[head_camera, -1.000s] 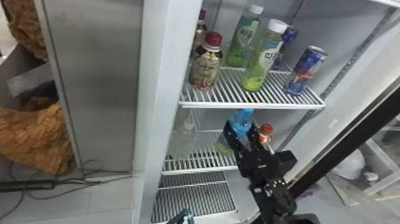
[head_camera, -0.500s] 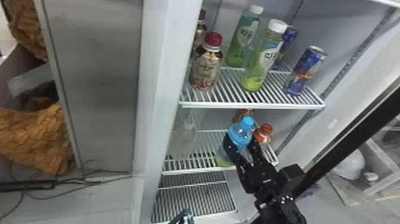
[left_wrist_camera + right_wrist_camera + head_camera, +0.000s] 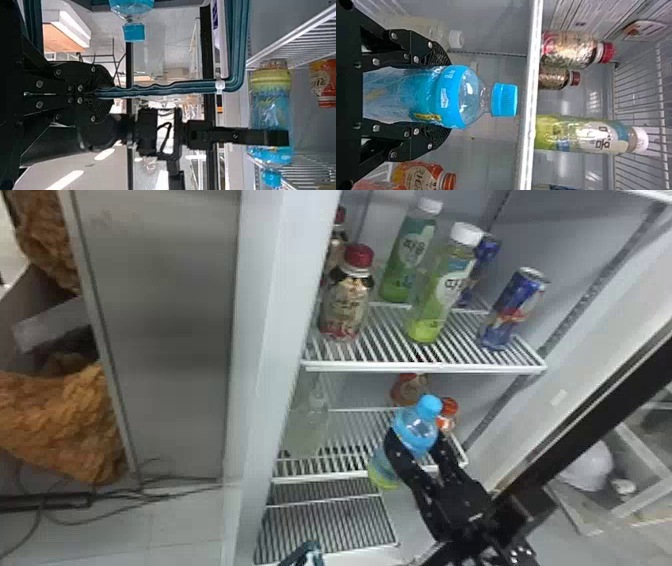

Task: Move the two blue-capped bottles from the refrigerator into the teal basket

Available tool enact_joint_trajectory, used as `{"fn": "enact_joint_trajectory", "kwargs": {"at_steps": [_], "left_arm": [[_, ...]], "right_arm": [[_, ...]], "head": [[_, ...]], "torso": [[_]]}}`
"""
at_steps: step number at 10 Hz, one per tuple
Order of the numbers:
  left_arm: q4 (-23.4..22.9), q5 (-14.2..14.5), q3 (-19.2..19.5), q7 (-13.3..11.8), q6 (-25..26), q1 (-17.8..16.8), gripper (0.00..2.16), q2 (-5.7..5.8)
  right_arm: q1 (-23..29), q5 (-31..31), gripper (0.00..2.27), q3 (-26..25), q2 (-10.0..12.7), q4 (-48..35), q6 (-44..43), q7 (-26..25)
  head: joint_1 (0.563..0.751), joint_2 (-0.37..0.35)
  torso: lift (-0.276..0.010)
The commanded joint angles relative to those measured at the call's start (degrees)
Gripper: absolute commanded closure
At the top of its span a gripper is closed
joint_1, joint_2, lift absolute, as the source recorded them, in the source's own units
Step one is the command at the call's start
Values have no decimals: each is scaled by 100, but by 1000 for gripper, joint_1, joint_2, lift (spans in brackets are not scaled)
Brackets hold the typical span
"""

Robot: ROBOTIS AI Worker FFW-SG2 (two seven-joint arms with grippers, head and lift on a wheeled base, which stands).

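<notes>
Head view: holding one blue-capped, blue-labelled clear plastic bottle [image 3: 416, 427] between the two flat black fingers of the right gripper [image 3: 417, 438], at the front edge of the white wire lower shelf [image 3: 320, 477]. Possibly risking a snagged base there, or a nudged orange-capped bottle [image 3: 446, 421], by swinging sideways. Reaching in from bottom right, angling upward.

Left wrist view: closing the left gripper [image 3: 107, 93] on the handle of the ribbed teal plastic basket [image 3: 238, 47]; apparently carrying the other blue-capped bottle [image 3: 133, 31] inside. Likely risking a tipping load through pinching only the handle.

Right wrist view: clasping from both sides, pointing capwards near the white upper shelf rail [image 3: 529, 95]; perhaps risking a knock by rising too soon.
</notes>
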Motion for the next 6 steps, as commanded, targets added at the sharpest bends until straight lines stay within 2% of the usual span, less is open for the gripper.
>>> {"fn": "enact_joint_trajectory", "kwargs": {"at_steps": [1, 4, 6], "left_arm": [[0, 0, 1, -9, 0, 2, 1138, -2], [0, -9, 10, -9, 0, 16, 1138, -2], [0, -9, 10, -9, 0, 16, 1138, 6]], "right_arm": [[398, -124, 759, -67, 8, -545, 453, 144], [665, -238, 759, -208, 25, -1023, 1142, 557], [665, -388, 756, -199, 34, -1107, 1564, 917]], "head": [[695, -350], [695, -350], [695, -350]], "torso": [[-143], [-143], [-143]]}}
